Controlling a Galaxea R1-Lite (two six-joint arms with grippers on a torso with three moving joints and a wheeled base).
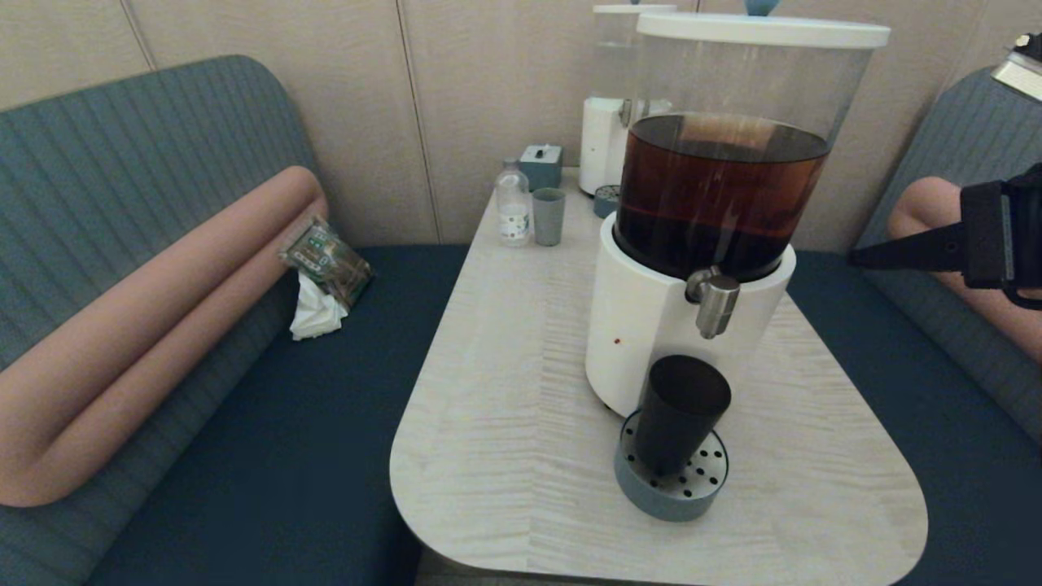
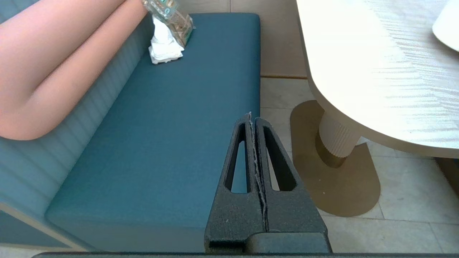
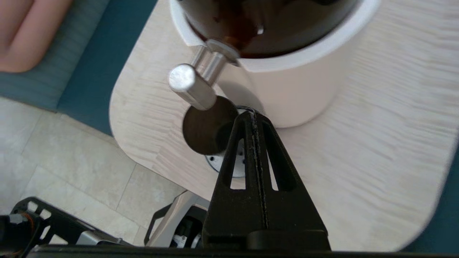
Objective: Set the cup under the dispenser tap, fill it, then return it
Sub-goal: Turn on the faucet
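Note:
The matte black cup (image 1: 678,411) stands upright on the round grey drip tray (image 1: 672,488), directly below the brushed-steel dispenser tap (image 1: 716,303) of the large white-based dispenser (image 1: 651,325) holding dark brown liquid. In the right wrist view the cup (image 3: 204,125) shows under the tap (image 3: 192,86). My right gripper (image 1: 855,259) hovers in the air to the right of the dispenser, shut and empty, its tip pointing toward the tap. From its wrist the right gripper (image 3: 252,113) is seen above the cup's edge. My left gripper (image 2: 251,117) is shut, parked low beside the table over the blue bench.
At the back of the table (image 1: 505,423) stand a small clear bottle (image 1: 513,203), a grey-green cup (image 1: 548,216), a small teal box (image 1: 541,165) and a smaller clear-liquid dispenser (image 1: 610,122). A packet with white tissue (image 1: 321,277) lies on the left bench.

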